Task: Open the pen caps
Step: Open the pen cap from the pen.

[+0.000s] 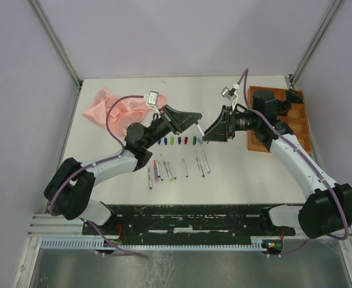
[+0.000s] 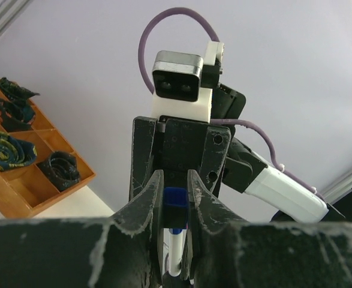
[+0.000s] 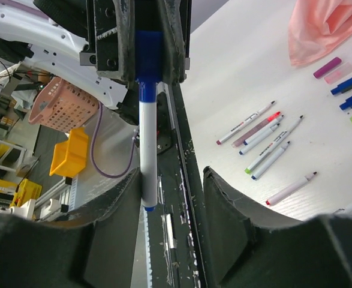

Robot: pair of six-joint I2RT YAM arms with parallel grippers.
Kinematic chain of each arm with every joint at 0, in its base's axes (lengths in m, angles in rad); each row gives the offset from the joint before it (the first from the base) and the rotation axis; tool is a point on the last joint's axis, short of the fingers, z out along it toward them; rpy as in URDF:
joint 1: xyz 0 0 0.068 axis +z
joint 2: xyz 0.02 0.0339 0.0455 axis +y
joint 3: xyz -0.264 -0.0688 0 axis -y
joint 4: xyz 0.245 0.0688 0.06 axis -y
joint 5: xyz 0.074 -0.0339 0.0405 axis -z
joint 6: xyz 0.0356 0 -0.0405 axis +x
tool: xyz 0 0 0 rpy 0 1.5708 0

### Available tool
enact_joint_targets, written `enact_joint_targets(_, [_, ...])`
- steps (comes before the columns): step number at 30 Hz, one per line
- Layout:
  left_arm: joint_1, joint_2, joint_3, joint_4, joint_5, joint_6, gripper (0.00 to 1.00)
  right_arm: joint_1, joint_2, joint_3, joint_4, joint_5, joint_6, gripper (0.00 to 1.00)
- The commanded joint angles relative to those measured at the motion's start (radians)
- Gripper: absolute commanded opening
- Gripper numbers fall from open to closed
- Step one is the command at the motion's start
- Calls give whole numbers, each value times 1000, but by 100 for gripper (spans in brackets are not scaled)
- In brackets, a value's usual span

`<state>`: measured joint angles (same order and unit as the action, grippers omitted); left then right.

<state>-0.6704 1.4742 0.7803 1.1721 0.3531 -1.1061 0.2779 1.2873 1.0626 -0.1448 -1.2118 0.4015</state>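
Your left gripper (image 1: pixel 189 121) clamps the blue pen cap (image 3: pixel 148 51); the pen (image 3: pixel 147 150) runs toward 4 o'clock, between your right gripper's (image 3: pixel 173 180) half-open, empty jaws.

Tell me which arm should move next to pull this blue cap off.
Right, probably. The left gripper is shut on the blue plastic pen cap, while the right gripper stands open around the slim white pen barrel, ready to close and pull.

On the table (image 1: pixel 241 174) a crumpled pink cloth (image 1: pixel 113 107) lies far left and a compartmented wooden tray (image 1: pixel 261 91) holding dark rolled items (image 2: pixel 6 150) sits far right, while beyond its edge stand a pink basket (image 3: pixel 62 105) and a yellow bin (image 3: pixel 71 153).
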Motion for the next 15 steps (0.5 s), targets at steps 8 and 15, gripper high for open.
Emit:
enact_joint_targets(8, [-41, -19, 34, -102, -5, 146, 3, 34, -26, 47, -73, 34, -92, 46])
enact_joint_targets(15, [-44, -25, 49, -143, -13, 218, 3, 51, -10, 54, -96, 59, -102, 27])
